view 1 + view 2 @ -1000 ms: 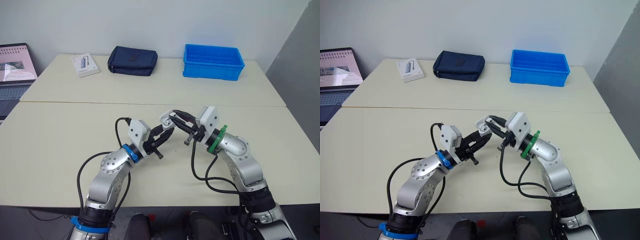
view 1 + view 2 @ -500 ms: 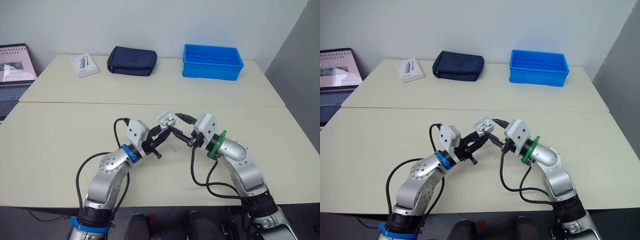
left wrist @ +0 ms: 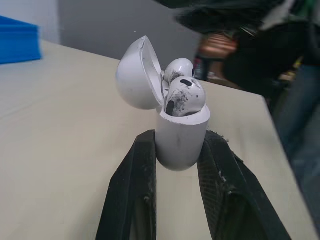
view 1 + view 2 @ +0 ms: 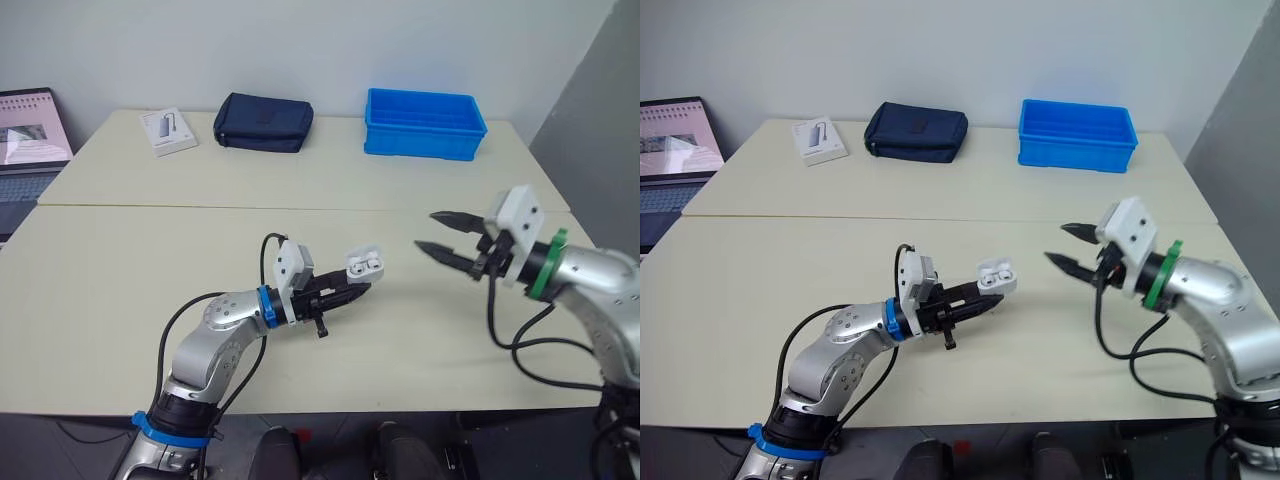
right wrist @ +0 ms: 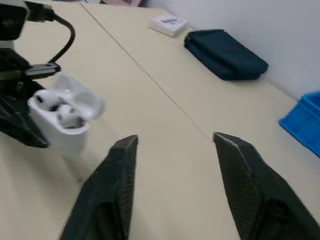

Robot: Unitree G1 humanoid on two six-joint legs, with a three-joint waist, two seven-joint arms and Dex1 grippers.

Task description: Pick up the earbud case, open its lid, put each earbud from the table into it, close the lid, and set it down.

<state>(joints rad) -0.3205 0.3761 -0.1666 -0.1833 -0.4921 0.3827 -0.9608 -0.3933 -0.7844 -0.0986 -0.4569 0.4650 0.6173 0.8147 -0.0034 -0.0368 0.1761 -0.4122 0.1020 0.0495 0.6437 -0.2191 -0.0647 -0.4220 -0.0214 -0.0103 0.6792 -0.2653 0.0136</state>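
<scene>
The left arm [image 4: 215,335] bends at the elbow and stretches forward and to the right, low and nearly level. The left gripper [image 4: 352,290] has its two fingers [image 3: 134,190] clamped on the lower half of the case [image 3: 181,140]. The right arm [image 4: 590,275] is held higher, well apart from the left. The right gripper [image 4: 426,231] points leftward with its fingers spread wide.

No legible text; white box [image 4: 168,130] print probably too small.

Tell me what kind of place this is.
Probably an office or lab workroom: plain tables pushed together, a laptop at the left edge, and a blue bin and pouch by the white wall.
</scene>
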